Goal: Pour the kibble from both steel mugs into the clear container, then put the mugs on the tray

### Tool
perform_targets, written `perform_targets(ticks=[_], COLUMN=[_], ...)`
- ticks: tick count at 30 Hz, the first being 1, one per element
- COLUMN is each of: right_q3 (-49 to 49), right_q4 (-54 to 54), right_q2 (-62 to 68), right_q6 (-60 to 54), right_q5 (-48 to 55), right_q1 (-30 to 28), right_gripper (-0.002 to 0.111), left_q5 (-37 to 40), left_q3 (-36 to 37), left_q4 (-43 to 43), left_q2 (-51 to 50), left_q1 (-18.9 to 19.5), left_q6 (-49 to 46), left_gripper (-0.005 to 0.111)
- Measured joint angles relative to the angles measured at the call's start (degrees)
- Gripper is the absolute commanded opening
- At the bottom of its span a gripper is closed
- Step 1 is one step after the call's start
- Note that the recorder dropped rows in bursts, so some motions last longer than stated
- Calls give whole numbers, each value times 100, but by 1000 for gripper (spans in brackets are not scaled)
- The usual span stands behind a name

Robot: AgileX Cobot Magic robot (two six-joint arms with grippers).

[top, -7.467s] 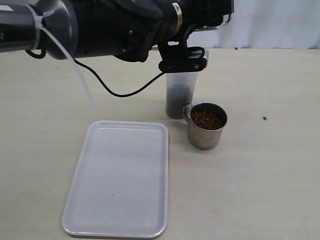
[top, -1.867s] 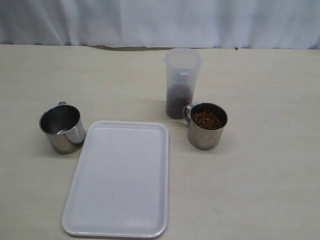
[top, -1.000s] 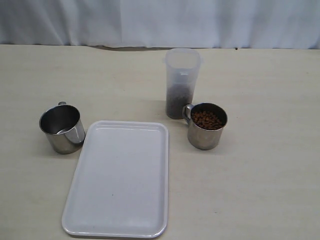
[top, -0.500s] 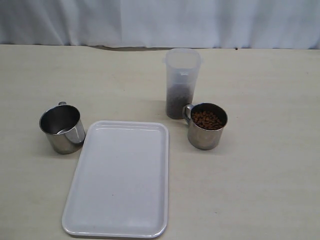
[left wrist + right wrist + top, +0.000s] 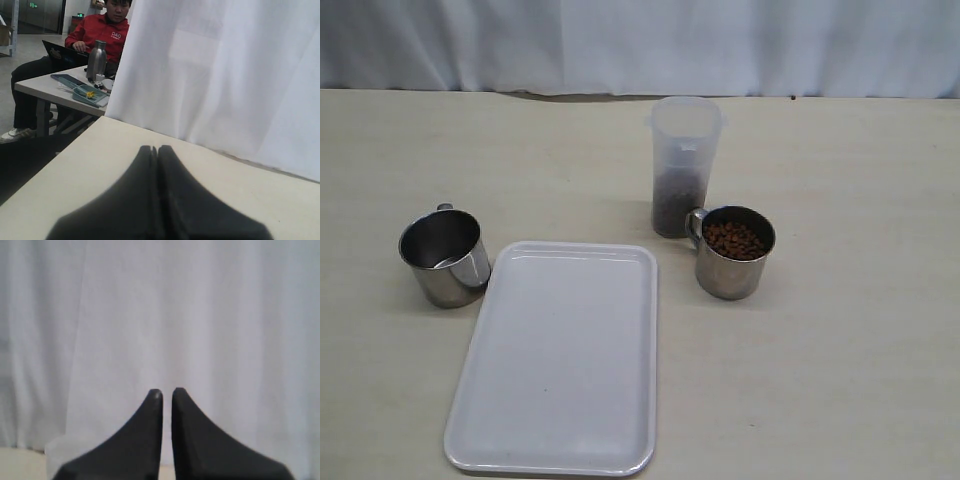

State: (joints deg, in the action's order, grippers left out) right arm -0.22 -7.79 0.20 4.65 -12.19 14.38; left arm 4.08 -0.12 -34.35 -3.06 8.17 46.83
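One steel mug stands upright and empty on the table, just left of the tray. The other steel mug stands right of the tray, full of kibble. Right behind it is the clear container, with a dark layer of kibble in its lower part. The white tray is bare. Neither arm shows in the exterior view. In its wrist view my left gripper is shut and empty above bare tabletop. My right gripper is shut and empty, facing a white curtain.
A white curtain runs along the table's far edge. In the left wrist view the table's edge drops off toward a room where a person in red sits at another desk.
Several seconds ago the left arm reached over the clear container; it has since left the exterior view, and the empty mug now stands left of the tray. Nothing on the table moved in the last second.
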Motion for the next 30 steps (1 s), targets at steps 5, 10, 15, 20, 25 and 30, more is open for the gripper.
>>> perform_targets(ticks=[5, 10, 15, 20, 25, 30], right_q3=[0, 0, 0, 0, 0, -257], right_q4=[779, 1097, 1136, 876, 438, 330], right_q2=[0, 286, 1494, 3382, 5364, 7975], right_q6=[126, -32, -190, -203, -192, -305], right_q5=[-432, -290, -348, -725, -1598, -2180], right_q1=[0, 0, 0, 0, 0, 0], right_gripper=[5, 5, 5, 5, 5, 5], left_q5=[-11, -11, -11, -11, -11, -69], left_q3=[0, 0, 0, 0, 0, 0], left_q4=[0, 0, 0, 0, 11, -39], left_q2=[0, 0, 0, 0, 0, 0], left_q1=[-12, -12, -12, -12, -12, -12], left_q6=[0, 0, 0, 0, 0, 0], left_gripper=[0, 0, 0, 0, 0, 0])
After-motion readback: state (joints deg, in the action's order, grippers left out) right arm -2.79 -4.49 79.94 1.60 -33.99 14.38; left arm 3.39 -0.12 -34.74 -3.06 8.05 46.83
